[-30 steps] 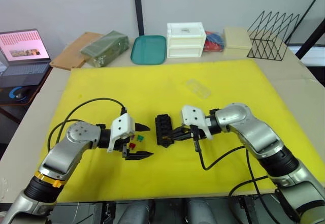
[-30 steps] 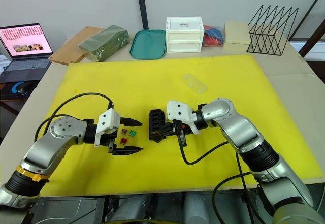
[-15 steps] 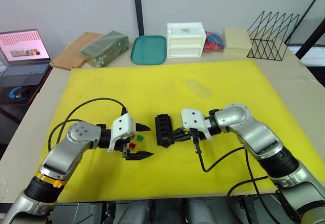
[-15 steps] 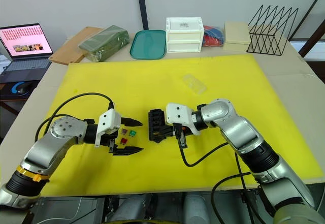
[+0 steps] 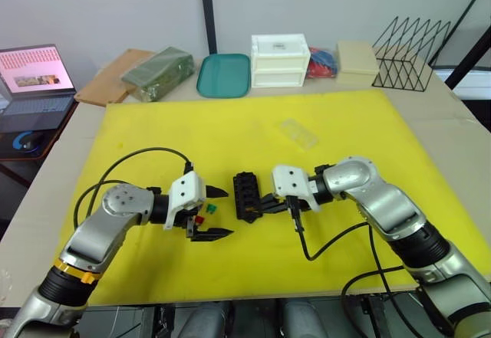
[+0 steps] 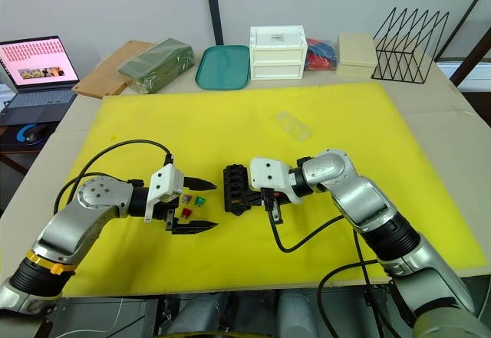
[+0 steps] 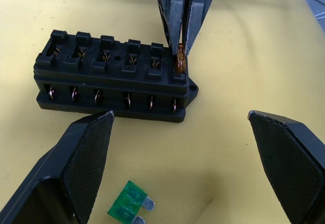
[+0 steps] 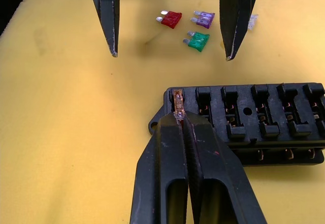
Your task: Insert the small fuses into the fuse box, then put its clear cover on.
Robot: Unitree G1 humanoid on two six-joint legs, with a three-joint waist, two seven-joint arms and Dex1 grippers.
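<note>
Right end effector [image 8: 179,118] is pinched tight on a tiny tan translucent blade fuse [image 8: 177,102], its blades sitting in the end corner slot of the small black rectangular plastic fuse box [image 5: 246,195]; the box lies mid-mat on the yellow foam sheet [image 5: 253,131] covering the desk; left end effector [image 5: 211,213] hangs wide apart just beside the box, holding nothing; between its fingers lie loose fuses, 1 green [image 7: 131,209], 1 red [image 8: 171,19], 1 purple [image 8: 203,17]; the clear, nearly colourless rectangular plastic cover [image 5: 298,132] rests farther back on the sheet, well apart from the box.
</note>
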